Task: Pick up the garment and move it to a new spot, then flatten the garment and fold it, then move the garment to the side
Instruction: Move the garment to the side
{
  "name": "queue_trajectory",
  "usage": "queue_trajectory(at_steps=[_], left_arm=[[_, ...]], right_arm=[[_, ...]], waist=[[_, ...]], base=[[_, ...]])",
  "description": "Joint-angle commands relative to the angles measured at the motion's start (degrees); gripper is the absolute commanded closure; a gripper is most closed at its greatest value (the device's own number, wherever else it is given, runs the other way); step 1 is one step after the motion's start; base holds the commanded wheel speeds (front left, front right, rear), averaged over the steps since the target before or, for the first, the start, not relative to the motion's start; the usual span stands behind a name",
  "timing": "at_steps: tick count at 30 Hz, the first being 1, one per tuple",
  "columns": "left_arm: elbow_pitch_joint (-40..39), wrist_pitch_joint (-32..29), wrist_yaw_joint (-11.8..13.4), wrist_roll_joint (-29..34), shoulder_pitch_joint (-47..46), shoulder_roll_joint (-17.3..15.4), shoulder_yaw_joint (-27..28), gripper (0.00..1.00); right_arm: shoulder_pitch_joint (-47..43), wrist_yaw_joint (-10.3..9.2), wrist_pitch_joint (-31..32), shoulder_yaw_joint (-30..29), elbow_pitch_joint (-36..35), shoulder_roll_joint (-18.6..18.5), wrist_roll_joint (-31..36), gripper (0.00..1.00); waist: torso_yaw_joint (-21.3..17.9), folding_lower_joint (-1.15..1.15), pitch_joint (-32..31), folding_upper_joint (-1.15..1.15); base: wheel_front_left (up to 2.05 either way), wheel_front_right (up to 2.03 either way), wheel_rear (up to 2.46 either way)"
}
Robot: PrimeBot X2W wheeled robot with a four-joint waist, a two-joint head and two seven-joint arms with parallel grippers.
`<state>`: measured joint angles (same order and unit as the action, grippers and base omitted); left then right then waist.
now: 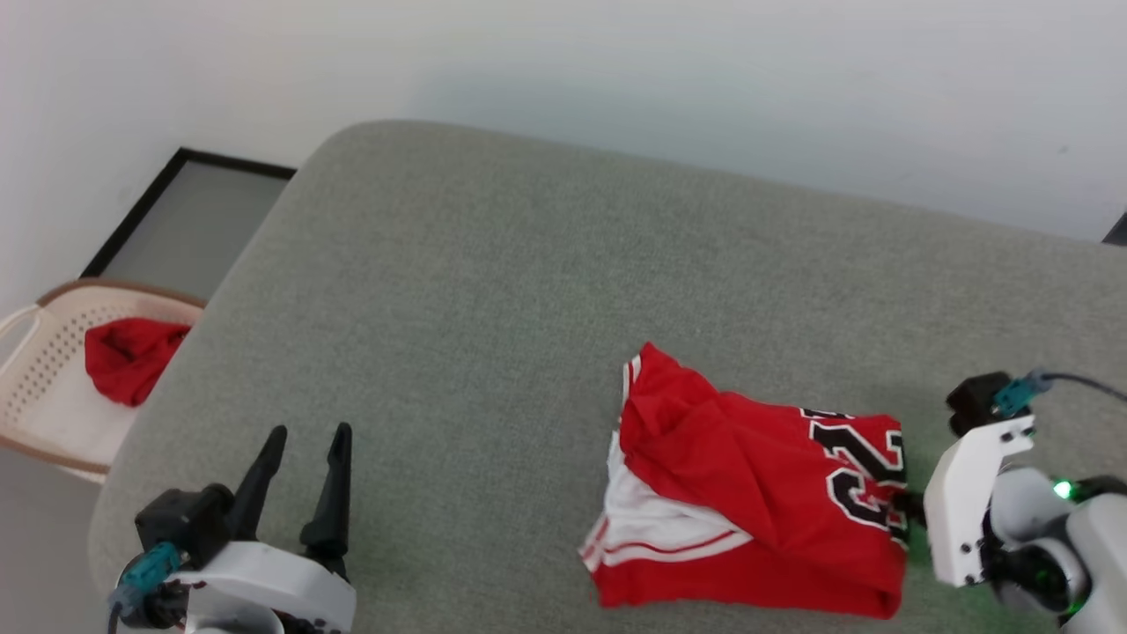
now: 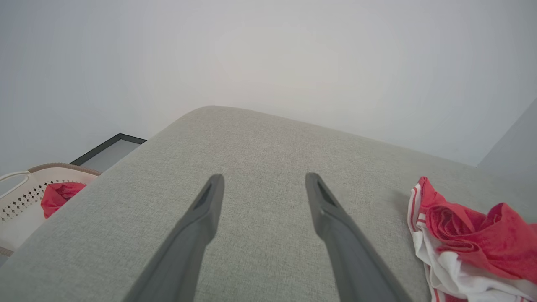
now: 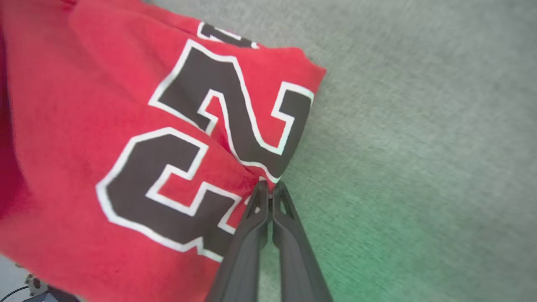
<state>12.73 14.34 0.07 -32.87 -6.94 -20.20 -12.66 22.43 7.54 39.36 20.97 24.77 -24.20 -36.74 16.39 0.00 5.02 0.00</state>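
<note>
A: What does the right wrist view add to the head view?
B: The right gripper [image 3: 270, 186] pinched together on the edge of the red jersey T-shirt [image 3: 126, 126], by its black number.
A: And the left gripper [image 1: 310, 431]?
B: Fingers apart, empty. The shirt lies crumpled on the grey fabric cushion [image 1: 493, 308], with a white striped sleeve showing. Farther left, a white perforated basket [image 1: 44, 370] holds a red cloth bundle [image 1: 128, 357].

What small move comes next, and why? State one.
Probably lift the right end effector a little: it is shut on the edge of the crumpled red jersey T-shirt with white sleeves, which lies on the grey fabric cushion.
</note>
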Motion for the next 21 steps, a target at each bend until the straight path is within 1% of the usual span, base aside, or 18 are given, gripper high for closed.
queue_trajectory(at_steps=[1, 5, 11, 21], left_arm=[[0.1, -0.1, 0.2, -0.3, 0.7, -0.3, 0.0, 0.00], [-0.2, -0.6, 0.3, -0.2, 1.2, -0.6, -0.4, 0.00], [-1.0, -1.2, 0.4, -0.1, 1.8, -0.7, -1.1, 0.00], [-2.4, -0.7, 0.4, 0.7, 0.4, -0.2, -2.0, 0.00]], right_arm=[[1.1, -0.12, 0.0, 0.1, 0.0, -0.9, 0.0, 1.00], [2.8, -0.12, 0.0, 1.1, -0.6, -3.1, 0.2, 1.00], [6.2, -0.11, -0.4, 2.5, -1.8, -7.8, 0.7, 1.00], [14.6, -0.11, -1.5, 4.0, -3.2, -17.8, 3.4, 1.00]], waist=[[-0.7, 0.00, -1.5, 0.00], [-1.5, 0.00, -3.5, 0.00], [-2.8, 0.00, -5.1, 0.00], [-5.9, 0.00, -2.9, 0.00]], base=[[0.00, 0.00, 0.00], [0.00, 0.00, 0.00], [0.00, 0.00, 0.00], [0.00, 0.00, 0.00]])
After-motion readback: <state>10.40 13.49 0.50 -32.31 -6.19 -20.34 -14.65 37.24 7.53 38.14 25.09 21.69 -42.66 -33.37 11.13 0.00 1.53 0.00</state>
